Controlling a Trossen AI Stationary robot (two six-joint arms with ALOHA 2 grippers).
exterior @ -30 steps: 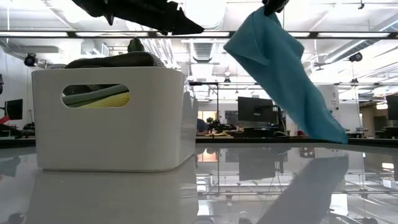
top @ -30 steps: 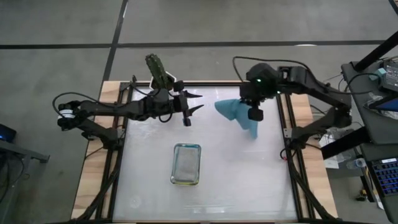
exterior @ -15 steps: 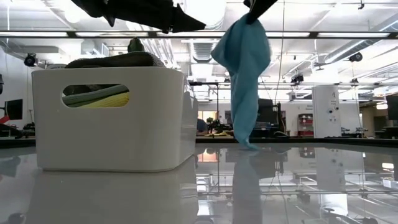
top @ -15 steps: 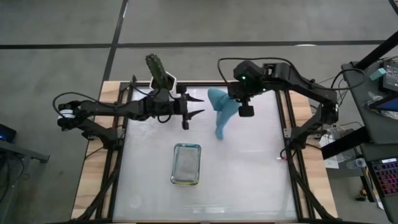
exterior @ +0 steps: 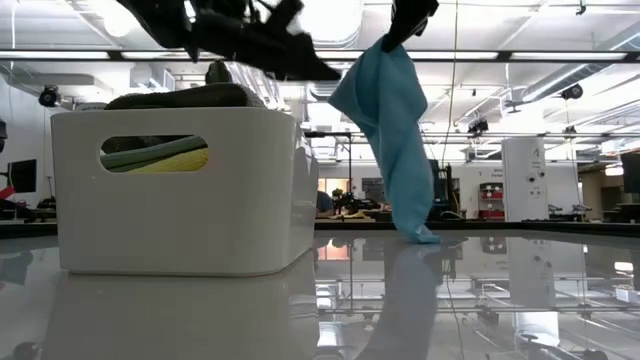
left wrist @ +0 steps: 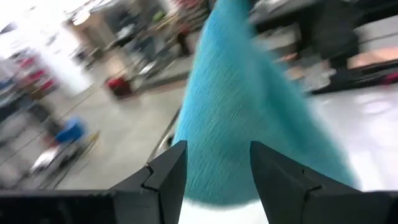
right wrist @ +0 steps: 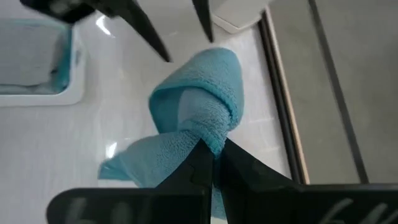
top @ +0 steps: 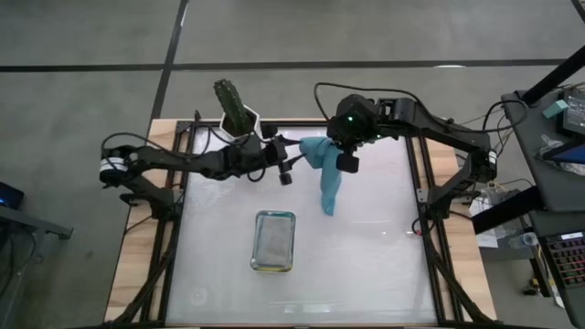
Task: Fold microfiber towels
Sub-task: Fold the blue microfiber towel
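A light blue microfiber towel [top: 326, 174] hangs from my right gripper [top: 345, 162], which is shut on it above the far middle of the table. My left gripper [top: 291, 161] stands open just left of the towel. Its two fingers [left wrist: 166, 175] point level at the hanging cloth [left wrist: 239, 112], a short gap away from it. The white tray [top: 257, 239] sits on the table near the middle. Folded cloths lie inside it, with green and yellow ones [exterior: 155, 155] showing through its handle hole. My right gripper pinches a bunched, rolled-over part of the towel near its top [right wrist: 208, 134] between its two shut fingers [right wrist: 202, 163]. The fingers slant down from the table's right. The towel hangs slack below them. Its lower tip [exterior: 425, 237] reaches table level; whether it touches I cannot tell.
A dark green thing in a white holder [top: 235, 108] stands at the table's far edge behind my left arm. Black rails [top: 422, 192] run along the table's left and right sides. Bare white tabletop [top: 366, 265] lies right of the tray.
My right gripper has carried the towel toward the table's left, up to my left gripper. The cloth swung under it and now hangs narrower and steeper. My left gripper has reached a little toward the towel and sunk slightly, still open.
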